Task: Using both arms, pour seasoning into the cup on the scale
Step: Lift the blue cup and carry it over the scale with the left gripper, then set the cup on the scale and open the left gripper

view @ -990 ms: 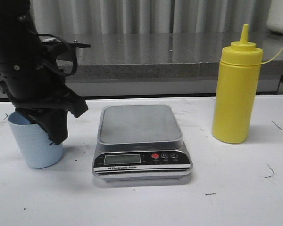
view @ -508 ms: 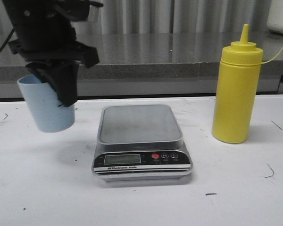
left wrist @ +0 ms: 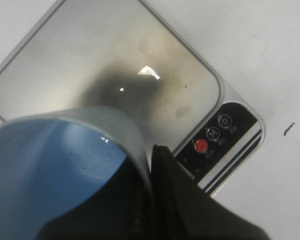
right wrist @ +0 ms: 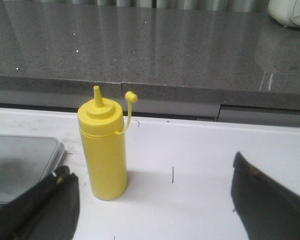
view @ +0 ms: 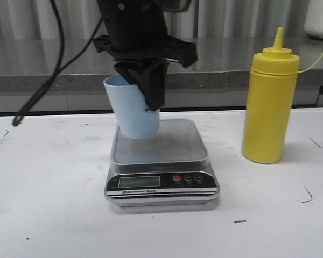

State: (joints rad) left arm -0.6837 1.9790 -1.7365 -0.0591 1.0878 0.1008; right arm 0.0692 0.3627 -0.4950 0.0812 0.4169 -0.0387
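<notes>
The light blue cup [view: 130,113] hangs tilted over the left part of the scale [view: 175,145], low above its metal platform. My left gripper [view: 146,98] is shut on the cup's rim, one finger inside and one outside. In the left wrist view the cup [left wrist: 45,155] fills the near side, above the platform [left wrist: 115,60], with the left gripper [left wrist: 150,167] pinching its wall. The yellow seasoning bottle [view: 270,107] stands upright on the table right of the scale. My right gripper [right wrist: 151,167] is open, and the bottle [right wrist: 106,155] stands beyond its fingers, nearer the left one.
A grey stone counter ledge [view: 215,64] runs along the back of the white table. A white object [view: 318,16] sits on it at the far right. The left arm's black cable [view: 48,80] hangs to the left. The scale's corner [right wrist: 20,165] shows beside the right gripper.
The left gripper lifted the cup off the table at the left and carried it right, from beside the scale to over its platform. The bottle has not moved.
</notes>
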